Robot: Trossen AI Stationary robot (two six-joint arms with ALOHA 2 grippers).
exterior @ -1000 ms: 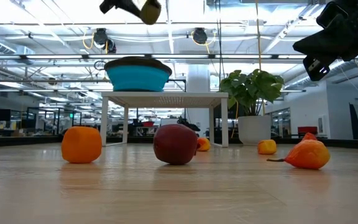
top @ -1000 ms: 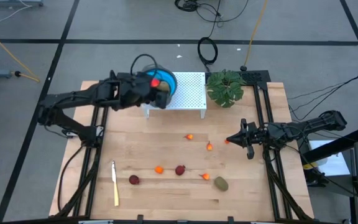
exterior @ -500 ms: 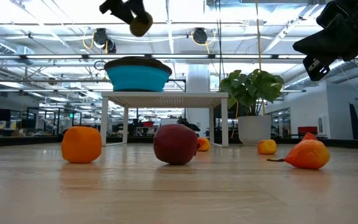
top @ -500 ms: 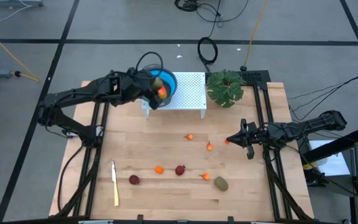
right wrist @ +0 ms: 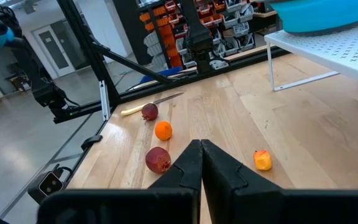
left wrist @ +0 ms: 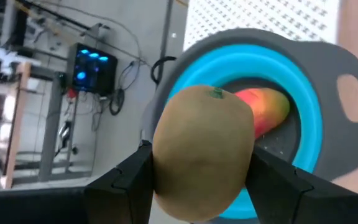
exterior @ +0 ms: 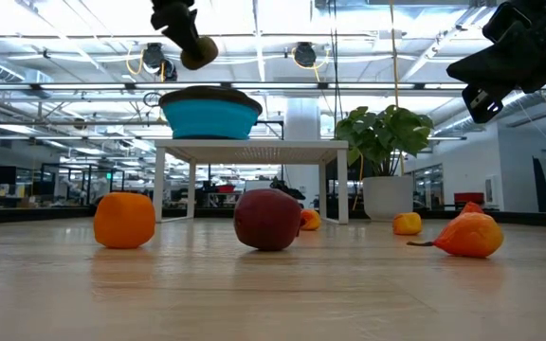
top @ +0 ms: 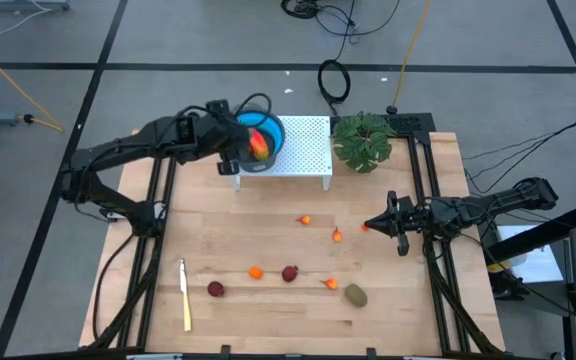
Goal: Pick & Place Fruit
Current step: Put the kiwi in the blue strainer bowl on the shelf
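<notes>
The left gripper [left wrist: 199, 186] pinches an olive-brown oval fruit [left wrist: 202, 151] between its 2 fingers and hangs above the rim of the blue bowl [top: 269, 131], which sits on a white perforated stand [top: 298, 148] at the back of the table [top: 268, 310]. Inside the bowl lies the oblong red-orange-yellow piece [left wrist: 265, 107]. The right gripper [top: 370, 226] hovers over the right side of the table with its fingers pressed together and nothing between them. On the wood lie a second olive-brown oval [top: 356, 295], 2 dark red balls [top: 290, 273] and [top: 215, 289], a round orange fruit [top: 256, 271] and 4 tiny orange ones [top: 305, 219], [top: 337, 236], [top: 331, 284]. A cream-yellow knife [top: 184, 293] lies near the front left, and a leafy plant [top: 362, 139] stands beside the stand.
</notes>
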